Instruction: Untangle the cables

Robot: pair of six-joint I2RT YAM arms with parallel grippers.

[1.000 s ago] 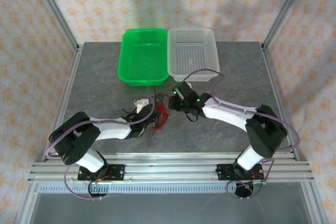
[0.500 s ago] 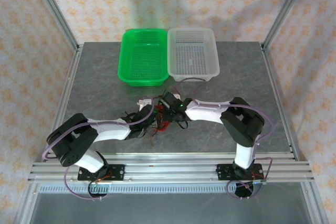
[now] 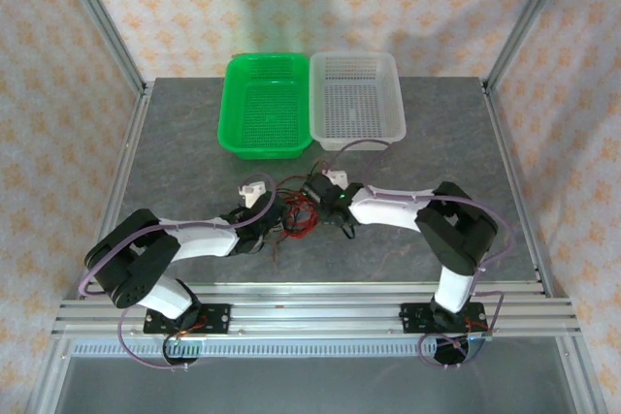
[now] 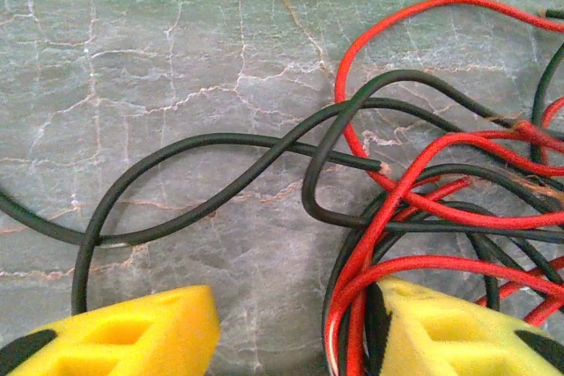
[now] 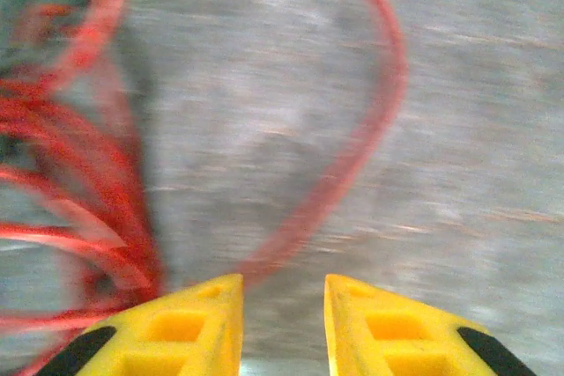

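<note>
The cables [image 3: 299, 216], thin red and black wires, lie in a tangle on the grey table between my two grippers. In the left wrist view, black cables [image 4: 220, 173] loop across the table and red cables [image 4: 414, 182] knot with them at the right. My left gripper [image 4: 291, 332] is open, with a bundle of red and black strands running along the inside of its right finger [image 4: 441, 332]; bare table fills the rest of the gap. It sits left of the tangle [image 3: 272, 208]. My right gripper [image 5: 282, 323] is open with a narrow gap; a blurred red cable [image 5: 352, 156] curves down to its left fingertip [image 5: 203, 314]. It sits right of the tangle [image 3: 315, 203].
A green basket [image 3: 264, 109] and a white basket [image 3: 357, 104] stand side by side at the back of the table [image 3: 175, 162]. Thick purple arm cables [image 3: 369, 145] arc over the right arm, close to the white basket's front rim.
My left jaws have opened wider. The right arm swung left to the tangle and its jaws have narrowed. The tangle has shifted slightly.
</note>
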